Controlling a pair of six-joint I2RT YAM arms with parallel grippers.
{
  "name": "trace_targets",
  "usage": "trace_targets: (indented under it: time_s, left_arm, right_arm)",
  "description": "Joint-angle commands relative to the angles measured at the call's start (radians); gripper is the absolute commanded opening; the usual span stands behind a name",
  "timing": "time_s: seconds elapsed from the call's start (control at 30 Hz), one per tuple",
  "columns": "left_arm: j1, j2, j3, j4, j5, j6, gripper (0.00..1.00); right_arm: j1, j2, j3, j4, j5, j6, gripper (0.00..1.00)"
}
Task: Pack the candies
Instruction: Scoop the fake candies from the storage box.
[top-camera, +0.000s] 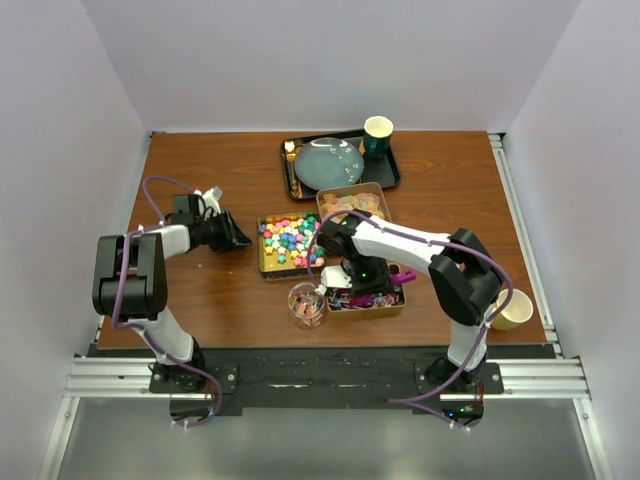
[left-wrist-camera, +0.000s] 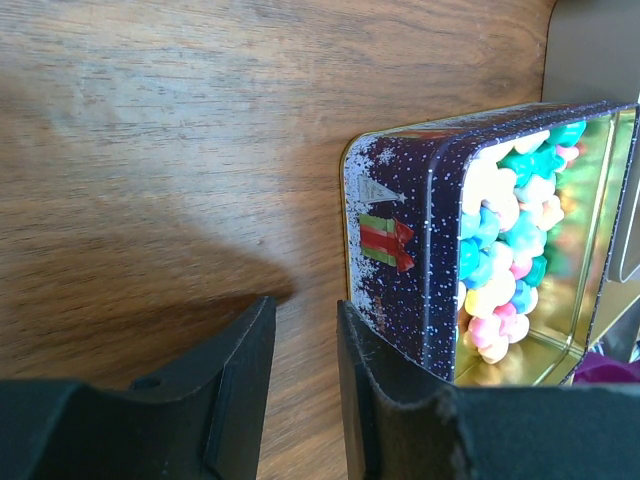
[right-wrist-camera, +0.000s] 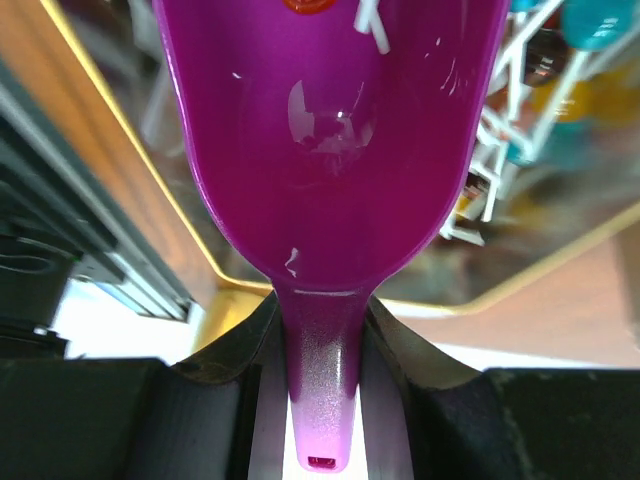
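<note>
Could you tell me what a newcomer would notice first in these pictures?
The bright multicoloured candies in the centre tin catch the eye first, with the left gripper open just beside its left wall. Then comes the purple scoop, clamped by its handle in the right gripper above the near-right tin.

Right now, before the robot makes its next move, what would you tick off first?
1. Purple scoop gripped: ok, its handle sits clamped in the right claw.
2. Scoop loaded: cannot tell; the bowl looks mostly bare, and its far end is out of view.
3. Scoop over the wrapped candies: ok.
4. Left claw free: ok, open with nothing in it.
5. Left claw clear of the multicoloured-candy tin: cannot tell; one finger is very near its corner.
6. Glass cup upright beside the tins: ok.
</note>
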Motion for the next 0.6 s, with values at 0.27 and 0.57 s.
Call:
trace_targets:
  time_s: [0.27, 0.57]
  left_arm:
    - [-0.011, -0.006, -0.015, -0.067, 0.023, 0.074, 0.38]
    - [-0.008, 0.003, 0.011, -0.092, 0.045, 0.134, 0.4]
  right_arm:
    - [-0.141, -0.126, -0.109, 0.193, -0.35, -0.036, 0.0]
    - [-0.208, -0.247, -0.254, 0.276, -0.472, -0.115, 0.0]
